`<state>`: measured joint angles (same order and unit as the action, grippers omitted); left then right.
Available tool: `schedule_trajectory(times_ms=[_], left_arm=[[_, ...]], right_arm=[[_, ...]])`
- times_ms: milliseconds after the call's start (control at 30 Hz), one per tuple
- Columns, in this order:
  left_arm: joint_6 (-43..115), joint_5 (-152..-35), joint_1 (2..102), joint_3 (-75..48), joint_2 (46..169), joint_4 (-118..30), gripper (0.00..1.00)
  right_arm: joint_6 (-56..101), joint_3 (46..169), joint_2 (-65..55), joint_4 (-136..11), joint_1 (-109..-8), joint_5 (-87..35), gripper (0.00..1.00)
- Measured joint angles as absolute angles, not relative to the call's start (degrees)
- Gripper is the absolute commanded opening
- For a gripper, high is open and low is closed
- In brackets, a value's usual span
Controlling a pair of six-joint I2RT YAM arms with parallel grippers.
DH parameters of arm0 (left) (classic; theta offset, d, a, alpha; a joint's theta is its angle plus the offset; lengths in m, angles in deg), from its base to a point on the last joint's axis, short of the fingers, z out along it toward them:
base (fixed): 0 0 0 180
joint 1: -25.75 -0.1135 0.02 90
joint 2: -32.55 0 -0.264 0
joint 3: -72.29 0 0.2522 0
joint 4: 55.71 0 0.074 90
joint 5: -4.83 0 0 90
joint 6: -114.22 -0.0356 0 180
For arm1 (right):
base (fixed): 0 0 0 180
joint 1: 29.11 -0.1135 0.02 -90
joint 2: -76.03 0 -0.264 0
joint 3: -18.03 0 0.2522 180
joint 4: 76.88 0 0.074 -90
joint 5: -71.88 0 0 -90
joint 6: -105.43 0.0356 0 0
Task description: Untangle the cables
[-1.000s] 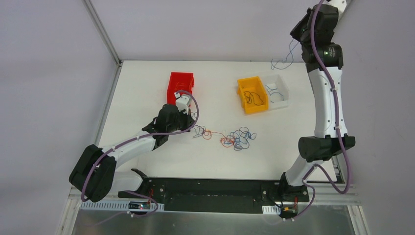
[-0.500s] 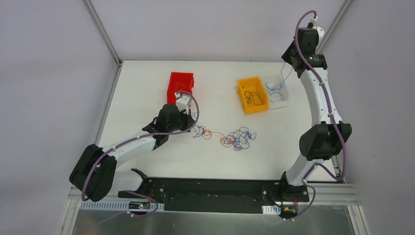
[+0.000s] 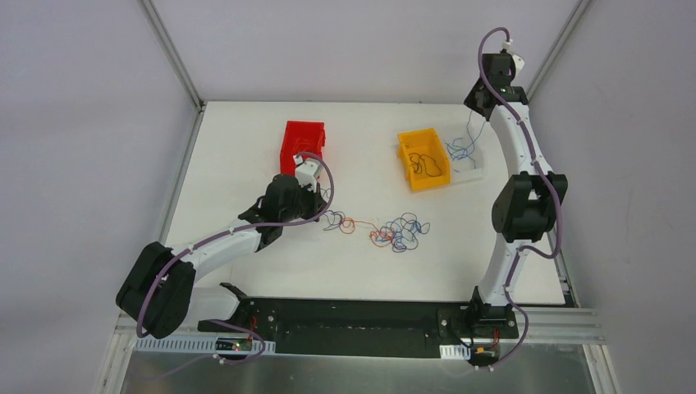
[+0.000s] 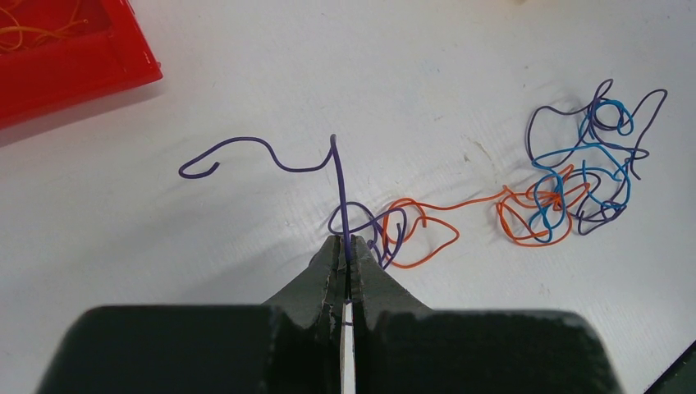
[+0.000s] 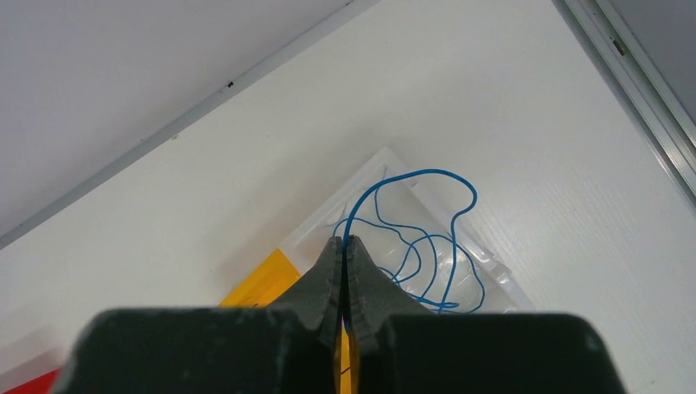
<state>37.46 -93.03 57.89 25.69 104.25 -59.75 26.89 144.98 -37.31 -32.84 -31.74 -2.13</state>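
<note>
near the middle of the bench, my left jaws are clamped on a purple wire; by the far right corner my right jaws pinch a blue wire.
from the closed left tips the purple wire passes into a small loop linked with orange strands, and those lead to the main knot of cables, an orange, blue and dark tangle lying between the yellow bin and the near edge. its free end curls toward the red bin, which has thin orange strands inside. the right jaws are shut tight on the blue wire, whose loops hang over the clear bin beside the yellow one; i cannot tell if they touch it.
</note>
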Motion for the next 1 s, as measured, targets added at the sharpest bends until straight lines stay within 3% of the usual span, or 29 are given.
schedule_trajectory(times_ms=[300, 733, 1000], left_arm=[[37.3, -93.7, 57.9, 25.7, 104.1, -59.8, 0.0], [37.2, -93.7, 57.9, 25.7, 104.0, -59.8, 0.0], [37.2, -93.7, 57.9, 26.6, 102.8, -60.0, 0.0]], right_arm=[[27.2, 141.9, -38.8, -35.8, -31.7, -3.2, 0.0], [28.6, 135.9, -41.2, -35.0, -31.7, -17.0, 0.0], [27.1, 135.9, -42.7, -32.2, -31.6, -13.0, 0.0]])
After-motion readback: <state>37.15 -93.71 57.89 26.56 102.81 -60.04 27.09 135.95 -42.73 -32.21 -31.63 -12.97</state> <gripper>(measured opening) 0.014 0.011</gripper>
